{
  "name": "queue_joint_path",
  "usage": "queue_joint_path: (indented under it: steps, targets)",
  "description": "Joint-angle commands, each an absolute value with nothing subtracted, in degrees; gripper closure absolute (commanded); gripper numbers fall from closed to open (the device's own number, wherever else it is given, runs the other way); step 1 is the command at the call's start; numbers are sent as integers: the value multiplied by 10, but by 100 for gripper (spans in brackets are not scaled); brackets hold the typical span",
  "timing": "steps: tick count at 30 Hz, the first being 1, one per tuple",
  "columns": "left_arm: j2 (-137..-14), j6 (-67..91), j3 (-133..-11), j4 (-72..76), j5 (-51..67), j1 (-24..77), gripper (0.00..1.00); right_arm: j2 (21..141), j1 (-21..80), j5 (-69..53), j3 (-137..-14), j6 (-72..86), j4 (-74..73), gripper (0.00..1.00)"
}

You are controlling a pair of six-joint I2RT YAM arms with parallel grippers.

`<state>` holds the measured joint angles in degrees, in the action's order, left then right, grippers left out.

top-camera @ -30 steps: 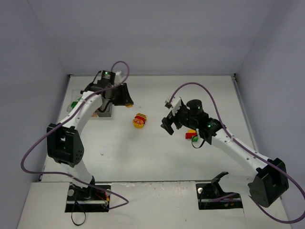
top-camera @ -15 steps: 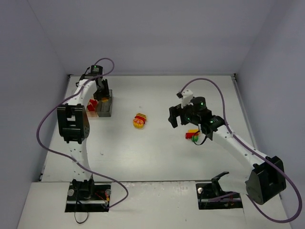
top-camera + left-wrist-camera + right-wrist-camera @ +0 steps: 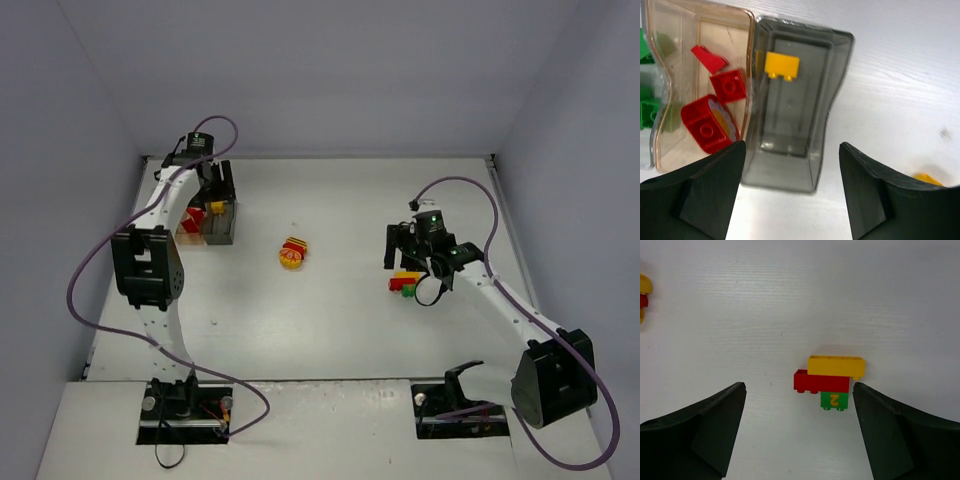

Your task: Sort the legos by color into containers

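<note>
Both arms have swung across since a second ago: left onto the boxes, right over a brick stack.

Left gripper [image 3: 791,150] hangs spread wide above the smoky dark grey see-through box [image 3: 785,172], joined to the tan-amber box [image 3: 700,25] with its red bricks [image 3: 715,115], so colours stay apart. Right gripper [image 3: 799,387], jaws wide and holding nothing, straddles the stacked yellow-red-green clump [image 3: 827,382], probably lining up a grab. Another yellow-red clump [image 3: 293,253] waits mid-table. Smallest bit: one yellow plastic brick [image 3: 782,66] lying inside the grey box, dropped I reckon.
</note>
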<state>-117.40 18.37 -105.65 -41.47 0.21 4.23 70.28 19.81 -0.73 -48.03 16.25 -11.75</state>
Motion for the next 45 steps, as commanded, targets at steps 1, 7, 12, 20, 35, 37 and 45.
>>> queue_joint_path:
  steps: [1,7,12,20,35,37,45]
  targets:
    - [-1078,197,-1044,-417,25,71,31,710,197,25,-474,228,-156,16]
    - [-984,216,-983,-418,75,158,31,728,196,29,-442,263,-161,16]
    - [-920,226,-948,-418,101,228,31,757,196,47,-433,268,-140,18]
    - [-860,245,-886,-414,123,263,31,834,196,32,-451,272,-103,11]
    - [-847,244,-868,-406,152,264,31,860,199,43,-437,244,-60,40]
    - [-846,241,-868,-402,167,265,31,844,202,36,-432,219,-48,60]
    - [-853,231,-869,-381,284,265,31,703,288,-53,-417,13,57,95]
